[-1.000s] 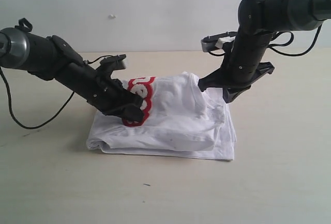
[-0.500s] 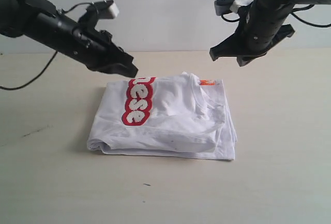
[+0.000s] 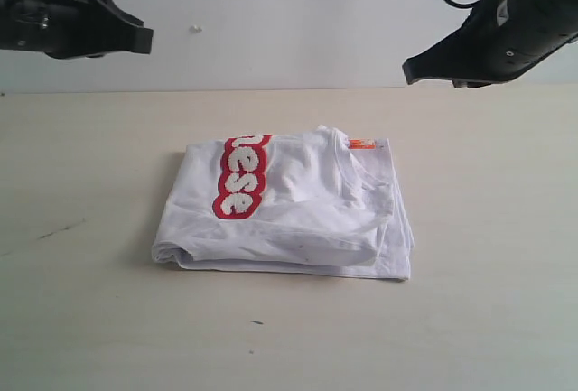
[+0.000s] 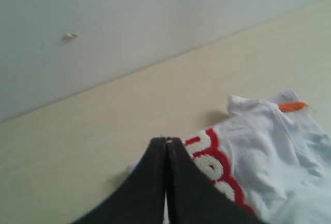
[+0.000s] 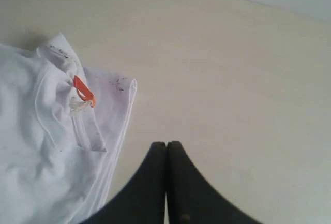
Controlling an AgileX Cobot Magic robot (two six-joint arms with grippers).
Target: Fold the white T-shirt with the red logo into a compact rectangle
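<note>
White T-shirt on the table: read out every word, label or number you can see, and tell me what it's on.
"ese": fluffy white letters on the red logo, running sideways on the white T-shirt; anything before them is lost at the fold.
Print on the orange neck tag: too small to read.
Nothing else is legible.

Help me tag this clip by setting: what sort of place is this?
Probably a robotics lab bench, not a home: a bare pale wooden tabletop, a plain blank whitish wall behind it, and a black left robot arm and black right robot arm raised near one folded white cotton T-shirt.
</note>
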